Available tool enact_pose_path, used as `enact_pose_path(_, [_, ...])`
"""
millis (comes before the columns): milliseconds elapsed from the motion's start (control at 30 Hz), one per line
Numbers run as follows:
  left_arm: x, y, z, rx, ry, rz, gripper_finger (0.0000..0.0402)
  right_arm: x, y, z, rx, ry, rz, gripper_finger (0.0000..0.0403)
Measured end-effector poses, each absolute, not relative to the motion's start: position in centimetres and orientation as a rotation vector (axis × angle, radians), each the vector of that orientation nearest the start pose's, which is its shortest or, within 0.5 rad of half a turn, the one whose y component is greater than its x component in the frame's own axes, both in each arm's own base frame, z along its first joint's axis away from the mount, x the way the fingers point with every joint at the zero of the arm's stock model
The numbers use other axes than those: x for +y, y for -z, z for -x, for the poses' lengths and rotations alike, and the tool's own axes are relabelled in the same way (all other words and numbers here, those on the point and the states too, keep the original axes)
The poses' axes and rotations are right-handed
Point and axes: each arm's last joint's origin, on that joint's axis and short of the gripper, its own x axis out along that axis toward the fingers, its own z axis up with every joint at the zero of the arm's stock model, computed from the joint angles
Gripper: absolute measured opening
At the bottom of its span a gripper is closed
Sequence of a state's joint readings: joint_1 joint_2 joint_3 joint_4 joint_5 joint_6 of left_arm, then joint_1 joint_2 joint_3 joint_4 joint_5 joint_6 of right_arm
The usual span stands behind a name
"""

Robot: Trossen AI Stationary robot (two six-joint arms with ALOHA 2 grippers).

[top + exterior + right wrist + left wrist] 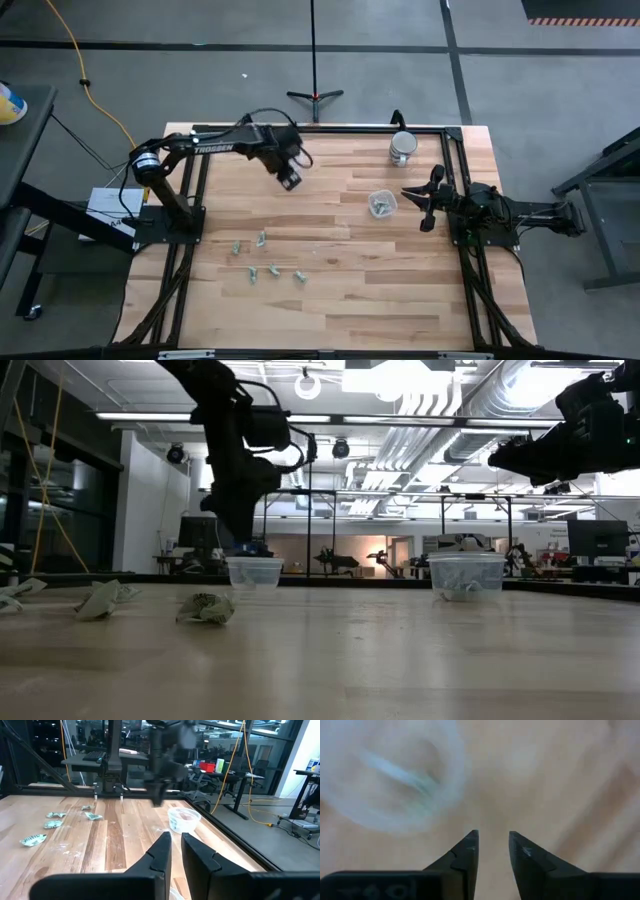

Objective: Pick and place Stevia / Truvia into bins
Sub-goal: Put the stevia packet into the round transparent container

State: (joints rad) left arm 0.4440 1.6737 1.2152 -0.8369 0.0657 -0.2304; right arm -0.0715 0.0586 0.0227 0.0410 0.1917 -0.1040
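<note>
Several green-and-white Stevia packets (262, 258) lie flat on the wooden table, left of centre toward the near edge; they also show in the low view (205, 608) and the right wrist view (52, 824). One clear cup (382, 204) holds packets at the centre right. The other cup (254, 572) stands under my left gripper, with one packet (400, 772) inside. My left gripper (290, 180) hovers just above and beside this cup, open and empty. My right gripper (408, 192) waits above the table next to the right cup, with a narrow gap between its fingers, and is empty.
A shiny metal mug (402, 147) stands at the far right of the table. A black frame (320, 130) runs along the table's edges. Bare wood lies between the packets and the cups.
</note>
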Motion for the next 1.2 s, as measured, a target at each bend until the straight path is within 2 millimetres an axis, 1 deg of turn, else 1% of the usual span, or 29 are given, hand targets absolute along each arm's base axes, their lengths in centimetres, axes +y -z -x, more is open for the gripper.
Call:
enact_pose_path(100, [10.9,-21.6,-28.7,1.362,-0.465,0.559,0.0146,-1.3,-17.1,-9.9,0.009,0.263,0.103,0.0036])
enact_pose_path(200, [8.0,-21.5,-28.2,1.509,-0.525,0.547,0.0147,-1.3,-17.0,-9.9,0.011,0.263,0.102,0.0039])
enact_pose_path(300, [5.3,-21.5,-28.0,1.588,-0.564,0.525,0.0147,-1.3,-17.0,-9.9,0.014,0.263,0.103,0.0041])
enact_pose_path(433, [2.0,-21.5,-28.6,1.582,-0.527,0.475,0.0147,-1.3,-17.0,-9.9,0.016,0.263,0.103,0.0038])
enact_pose_path(533, [0.2,-21.4,-28.9,1.561,-0.507,0.46,0.0147,-1.3,-17.0,-9.9,0.016,0.262,0.104,0.0035])
enact_pose_path(700, [-2.3,-21.4,-28.8,1.562,-0.487,0.432,0.0147,-1.2,-16.9,-9.9,0.02,0.256,0.082,0.0039])
enact_pose_path(833, [-3.8,-20.2,-28.5,1.549,-0.444,0.396,0.0147,-1.2,-16.9,-9.9,0.026,0.255,0.076,0.0042])
enact_pose_path(900, [-4.0,-19.2,-28.3,1.555,-0.419,0.431,0.0147,-1.2,-16.9,-9.9,0.026,0.255,0.063,0.004])
enact_pose_path(1000, [-4.1,-17.5,-27.6,1.583,-0.387,0.514,0.0147,-1.2,-16.9,-9.9,0.025,0.255,0.053,0.0037])
enact_pose_path(1067, [-3.9,-16.6,-27.2,1.597,-0.409,0.559,0.0147,-1.2,-16.8,-9.9,0.026,0.255,0.053,0.0035])
enact_pose_path(1200, [-3.6,-15.6,-26.4,1.615,-0.453,0.573,0.0147,-1.2,-16.9,-9.9,0.025,0.251,0.053,0.0037])
